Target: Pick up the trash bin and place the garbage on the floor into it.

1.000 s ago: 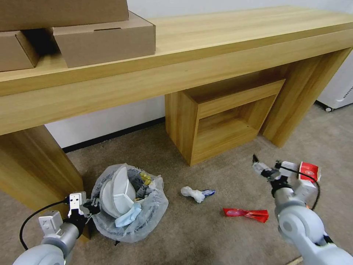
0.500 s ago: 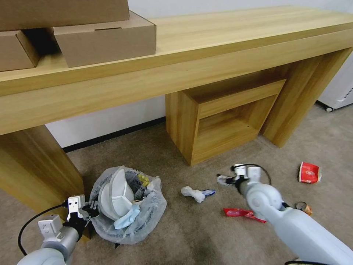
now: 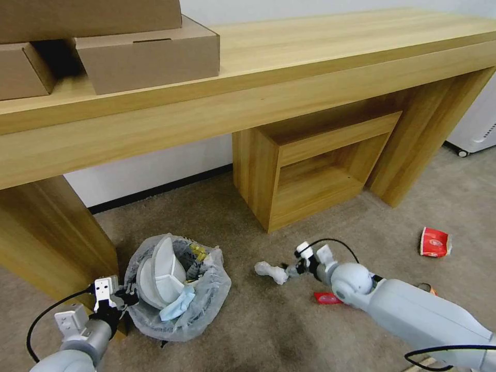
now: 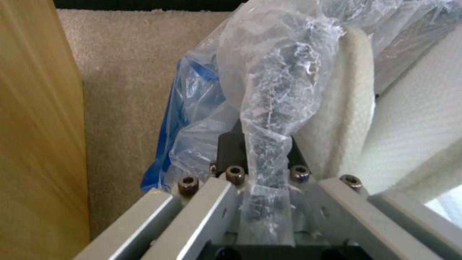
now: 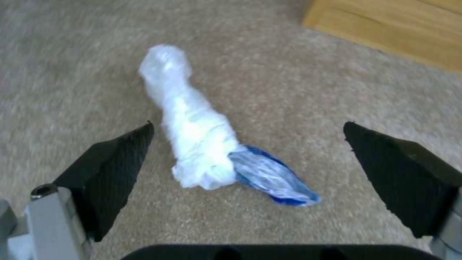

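While the left pincer [image 3: 125,299] pinches the small dark bin's crinkly bag rim [image 4: 269,119], the right pincer [image 5: 245,159] straddles, wide open, a crumpled white-and-blue wad [image 5: 192,126]. Likely light, soft; grip mid-body.

Long wooden table [image 3: 320,57], cardboard boxes [image 3: 147,54] on top — open wooden cubby [image 3: 315,165] beneath, beige carpet [image 3: 243,330]

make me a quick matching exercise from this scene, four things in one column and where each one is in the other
Things:
1. white slipper
2. crumpled white and blue wrapper
3. red-white paper cup
4. cardboard boxes

Places:
A. on the wooden table top
B. inside the trash bin
C. on the carpet, far right
D. between the open right end effector fingers

Pairs: 1-B, 2-D, 3-C, 4-A
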